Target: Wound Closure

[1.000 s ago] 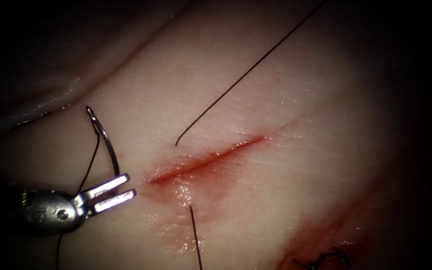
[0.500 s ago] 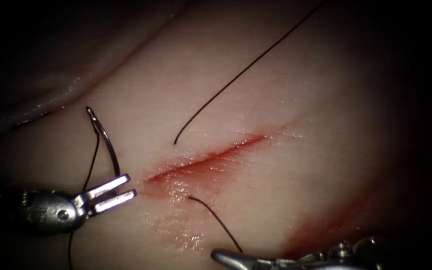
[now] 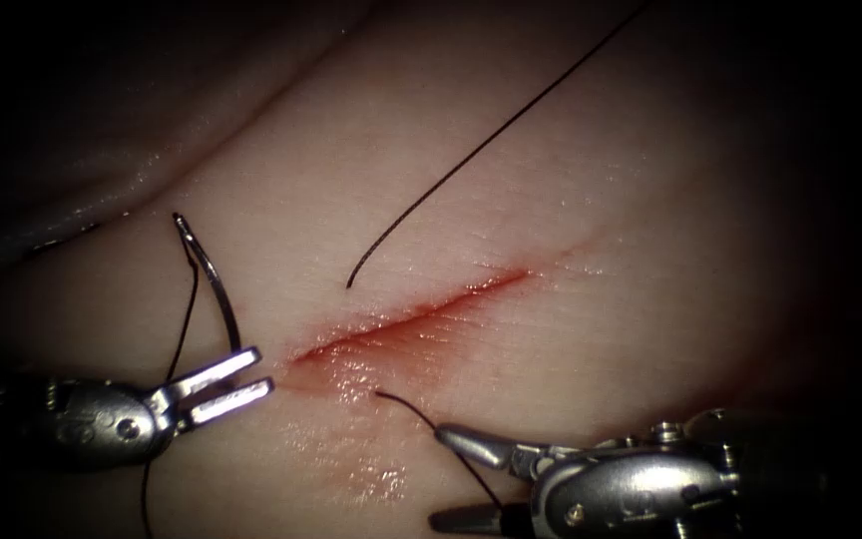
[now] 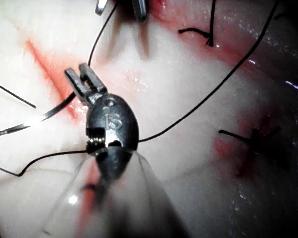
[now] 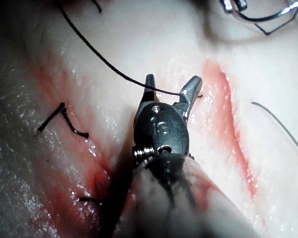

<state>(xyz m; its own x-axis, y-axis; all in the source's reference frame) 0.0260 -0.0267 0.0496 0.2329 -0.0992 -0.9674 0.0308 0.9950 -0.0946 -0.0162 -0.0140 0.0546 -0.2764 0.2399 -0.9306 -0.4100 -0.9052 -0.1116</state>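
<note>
The left end effector [image 3: 236, 379] is closed on the needle [image 3: 210, 277] near its pointed end, just left of the cut's [image 3: 413, 315] left end; its two jaws lie nearly parallel with the steel clamped between them. The needle is held clear of the tissue [image 3: 571, 200], arching up and away from the jaws, with its eye end uppermost and the thread [image 3: 180, 339] hanging down from there past the tool's body. The left shaft is laid low and almost level across the tissue, entering from its left edge.

The right end effector [image 3: 451, 477] is spread wide open near the tissue's front edge, below the cut, and nothing is gripped. A short strand of thread [image 3: 406, 404] that emerges from the tissue below the cut is straddled by the jaws, passing between them. The right wrist is angled toward the cut. A second strand [image 3: 491, 135] emerges above the cut and runs toward the far right corner.
</note>
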